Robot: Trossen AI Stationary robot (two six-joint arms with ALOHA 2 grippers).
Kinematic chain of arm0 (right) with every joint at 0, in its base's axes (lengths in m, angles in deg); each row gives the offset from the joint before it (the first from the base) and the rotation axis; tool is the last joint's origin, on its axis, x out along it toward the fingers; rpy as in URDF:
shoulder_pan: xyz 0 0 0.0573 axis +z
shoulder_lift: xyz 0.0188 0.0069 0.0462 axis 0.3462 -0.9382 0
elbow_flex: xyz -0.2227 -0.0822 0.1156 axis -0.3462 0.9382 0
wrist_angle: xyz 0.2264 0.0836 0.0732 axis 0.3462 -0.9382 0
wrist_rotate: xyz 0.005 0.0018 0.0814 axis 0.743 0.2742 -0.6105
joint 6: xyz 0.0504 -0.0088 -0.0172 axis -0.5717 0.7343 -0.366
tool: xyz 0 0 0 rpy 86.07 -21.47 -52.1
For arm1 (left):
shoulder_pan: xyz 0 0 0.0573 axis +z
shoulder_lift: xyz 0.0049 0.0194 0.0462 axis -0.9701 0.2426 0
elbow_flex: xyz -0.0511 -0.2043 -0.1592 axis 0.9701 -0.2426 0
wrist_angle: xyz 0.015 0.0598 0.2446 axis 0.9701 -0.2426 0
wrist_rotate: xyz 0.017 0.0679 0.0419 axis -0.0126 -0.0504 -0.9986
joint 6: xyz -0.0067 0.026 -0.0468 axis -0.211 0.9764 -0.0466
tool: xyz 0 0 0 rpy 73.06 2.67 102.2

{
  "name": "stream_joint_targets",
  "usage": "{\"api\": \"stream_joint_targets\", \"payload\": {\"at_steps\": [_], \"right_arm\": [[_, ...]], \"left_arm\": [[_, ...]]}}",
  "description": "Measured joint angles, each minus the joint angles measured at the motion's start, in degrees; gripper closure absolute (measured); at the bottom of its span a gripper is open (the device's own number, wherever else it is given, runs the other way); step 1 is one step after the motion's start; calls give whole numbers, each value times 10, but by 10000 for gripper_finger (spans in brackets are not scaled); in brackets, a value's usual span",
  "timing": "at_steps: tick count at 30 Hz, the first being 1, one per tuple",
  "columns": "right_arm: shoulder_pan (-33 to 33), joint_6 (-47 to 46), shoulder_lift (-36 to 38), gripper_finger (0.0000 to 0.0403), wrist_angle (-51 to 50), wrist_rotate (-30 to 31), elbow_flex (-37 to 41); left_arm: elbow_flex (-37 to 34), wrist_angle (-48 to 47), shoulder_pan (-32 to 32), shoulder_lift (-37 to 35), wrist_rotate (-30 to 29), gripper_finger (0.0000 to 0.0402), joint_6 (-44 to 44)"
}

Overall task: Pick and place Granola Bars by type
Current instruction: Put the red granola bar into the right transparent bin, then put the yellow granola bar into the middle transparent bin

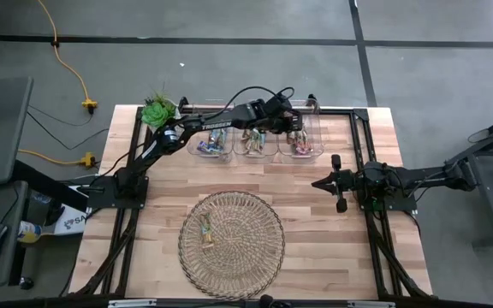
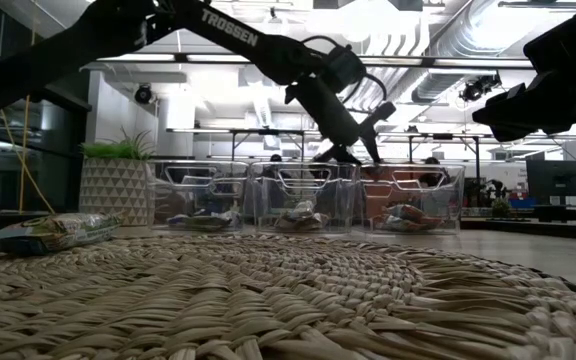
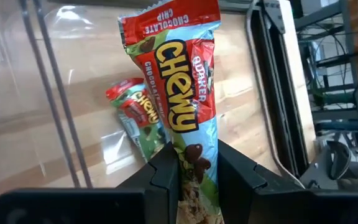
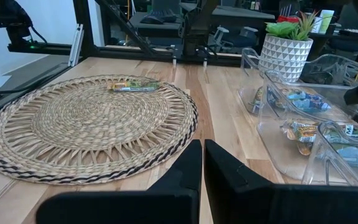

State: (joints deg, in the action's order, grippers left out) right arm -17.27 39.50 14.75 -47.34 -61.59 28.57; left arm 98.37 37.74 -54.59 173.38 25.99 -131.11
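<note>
Seemingly "Quaker Chewy" granola bar [image 3: 188,118]

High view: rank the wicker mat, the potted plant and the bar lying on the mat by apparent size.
1. Wicker mat, largest by far.
2. Potted plant.
3. Bar on the mat, smallest.

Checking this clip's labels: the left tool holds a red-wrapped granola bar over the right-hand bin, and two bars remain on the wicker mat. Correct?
Not quite. The high view shows only one bar left on the wicker mat. The rest stands: the left tool holds the red-wrapped granola bar over the right-hand bin.
</note>
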Motion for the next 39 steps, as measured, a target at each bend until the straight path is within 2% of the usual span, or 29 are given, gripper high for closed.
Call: {"api": "stream_joint_targets", "payload": {"at_steps": [20, 27, 39], "right_arm": [[0, 0, 0, 402, 0, 0, 0], [0, 0, 0, 402, 0, 0, 0], [0, 0, 0, 402, 0, 0, 0]], "left_arm": [[0, 3, 0, 0, 23, 319, 11], [0, -1, 0, 10, 69, 285, 13], [-1, 21, 0, 19, 58, 234, 33]]}}
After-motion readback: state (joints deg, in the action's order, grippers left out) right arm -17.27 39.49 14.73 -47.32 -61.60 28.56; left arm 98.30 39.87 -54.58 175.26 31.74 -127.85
